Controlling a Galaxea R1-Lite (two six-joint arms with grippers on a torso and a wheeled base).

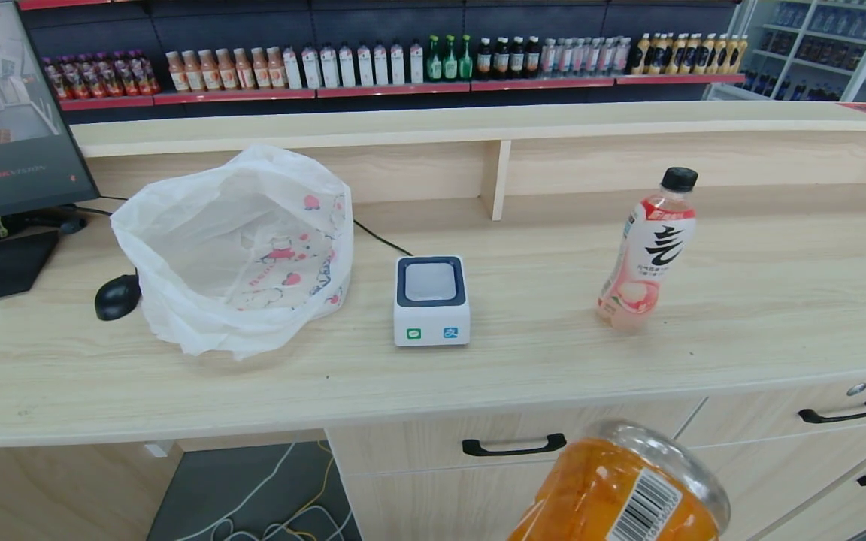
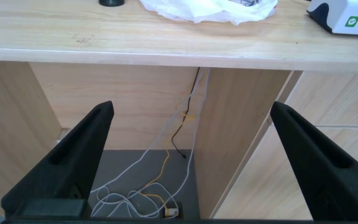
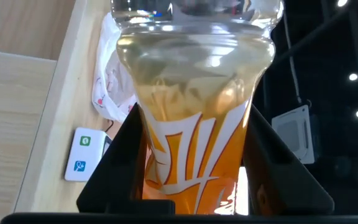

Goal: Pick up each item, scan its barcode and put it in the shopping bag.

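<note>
While the right gripper (image 3: 194, 171) pinches the orange drink bottle (image 1: 628, 488) between both fingers, that item hangs tilted, low and in front of the counter (image 1: 523, 376), its barcode (image 1: 640, 511) turned upward. It is well short of the scanner (image 1: 431, 300).

The left gripper (image 2: 191, 155) is spread wide and carries nothing, sitting in front of the counter's front edge.

On the counter, the scanner stands between the white shopping bag (image 1: 237, 248) and an upright pink drink bottle (image 1: 647, 252), which is well apart from both and untouched. The bag's mouth gapes open; no item is visible inside, though its folds hide part of the floor.

Assessment: early stage. One item is in hand, with its scan and bagging outstanding. The pink bottle awaits the full cycle.
</note>
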